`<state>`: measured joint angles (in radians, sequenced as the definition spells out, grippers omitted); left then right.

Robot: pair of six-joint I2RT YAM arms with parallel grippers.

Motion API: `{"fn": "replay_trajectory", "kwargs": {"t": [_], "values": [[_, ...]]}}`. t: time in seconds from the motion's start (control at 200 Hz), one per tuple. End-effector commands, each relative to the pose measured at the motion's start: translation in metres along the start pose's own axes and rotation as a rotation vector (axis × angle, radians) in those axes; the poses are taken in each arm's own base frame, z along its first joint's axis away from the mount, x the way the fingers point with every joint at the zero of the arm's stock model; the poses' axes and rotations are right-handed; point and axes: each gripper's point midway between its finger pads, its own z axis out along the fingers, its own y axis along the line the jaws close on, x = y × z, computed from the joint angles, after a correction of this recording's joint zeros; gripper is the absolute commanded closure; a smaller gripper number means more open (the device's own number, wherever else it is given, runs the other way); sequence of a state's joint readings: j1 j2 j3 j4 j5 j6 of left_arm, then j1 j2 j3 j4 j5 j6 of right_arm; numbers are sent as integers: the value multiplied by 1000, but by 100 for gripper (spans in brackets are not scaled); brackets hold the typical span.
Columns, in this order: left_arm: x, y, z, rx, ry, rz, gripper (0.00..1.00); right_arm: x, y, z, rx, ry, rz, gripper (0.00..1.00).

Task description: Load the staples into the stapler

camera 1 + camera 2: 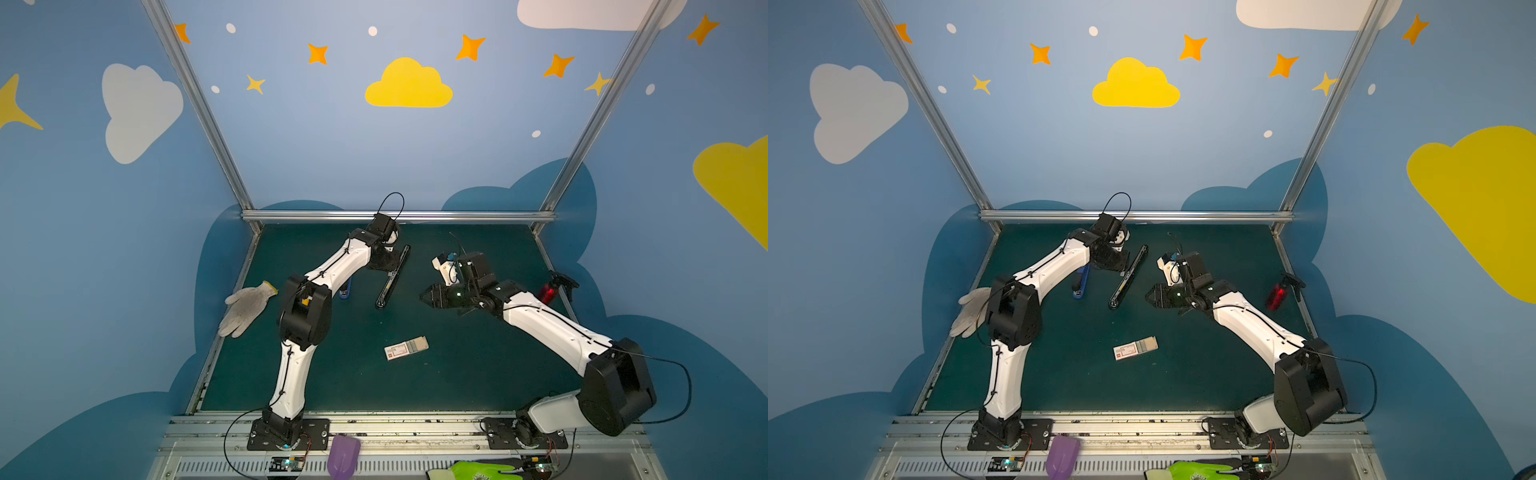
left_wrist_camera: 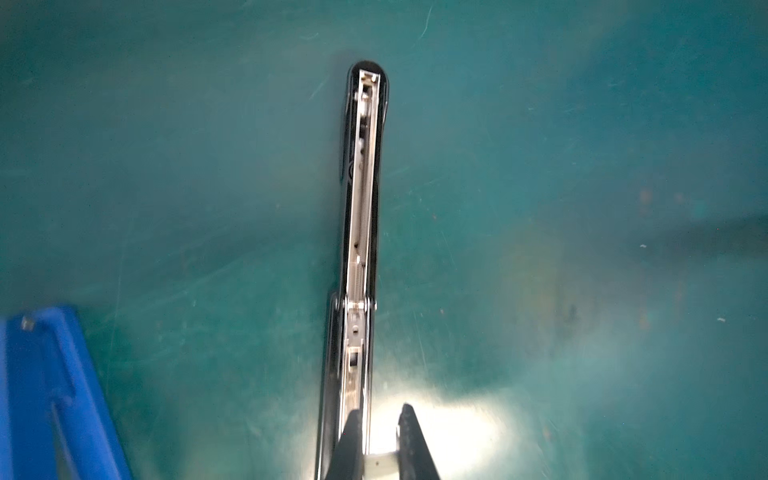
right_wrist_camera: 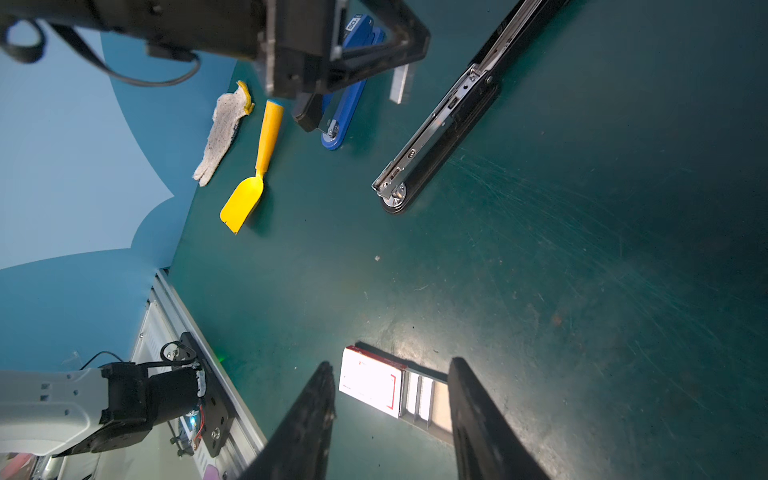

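Staple strip (image 3: pixel 400 85): short, silvery, pinched at the tips of the left gripper (image 2: pixel 381 409), jaws closed in on it. It hangs clear of the table. Exact tilt cannot be told. In the right wrist view its long axis looks crossed to the stapler, not along it.

Stapler (image 1: pixel 392 276): black, opened out flat on the green table (image 1: pixel 457 374), directly under and ahead of the left fingertips. Long axis runs straight away from that gripper. One finger overlaps the metal rail at the end nearest the gripper. The strip sits just to one side of the rail line, not over it. Past the hinge pin (image 2: pixel 359 304), further from the gripper, lies the open channel (image 2: pixel 362 187) with rod and spring.

Judgement: the coming move turns on this offset. The strip likely needs turning parallel to the channel, shifting sideways onto its line, carrying forward beyond the hinge, then lowering. Left arm is by far the nearer.

Right gripper (image 3: pixel 391 363): jaws apart, nothing between them, off the stapler's far end and apart from it. Staple box (image 3: pixel 370 386) lies on the table below and ahead of it, tray slid partly out, grey rows showing.

Blue stapler (image 1: pixel 1080 282): beside the left gripper, on the side away from the black one. Not involved.
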<state>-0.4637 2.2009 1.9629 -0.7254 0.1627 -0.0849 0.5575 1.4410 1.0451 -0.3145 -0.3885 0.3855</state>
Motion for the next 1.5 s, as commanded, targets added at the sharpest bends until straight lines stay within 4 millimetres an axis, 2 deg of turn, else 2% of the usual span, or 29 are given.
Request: {"fn": "replay_trajectory", "kwargs": {"t": [0.0,0.125,0.235,0.461,1.122,1.497], "values": [[4,2,8,-51,57,62,86,-6,-1,0,6,-23,-13,55],[-1,-1,22,-69,73,97,86,-2,-4,1,9,-13,-7,55],[-3,4,34,-97,92,104,87,-1,-4,-1,14,-12,-12,55],[-5,5,50,-111,97,122,87,1,-8,-4,27,-7,-2,56],[4,10,68,-136,120,156,87,1,-7,-11,22,-17,8,57],[16,15,75,-158,149,174,88,-1,-7,-17,19,-34,11,57]]}}
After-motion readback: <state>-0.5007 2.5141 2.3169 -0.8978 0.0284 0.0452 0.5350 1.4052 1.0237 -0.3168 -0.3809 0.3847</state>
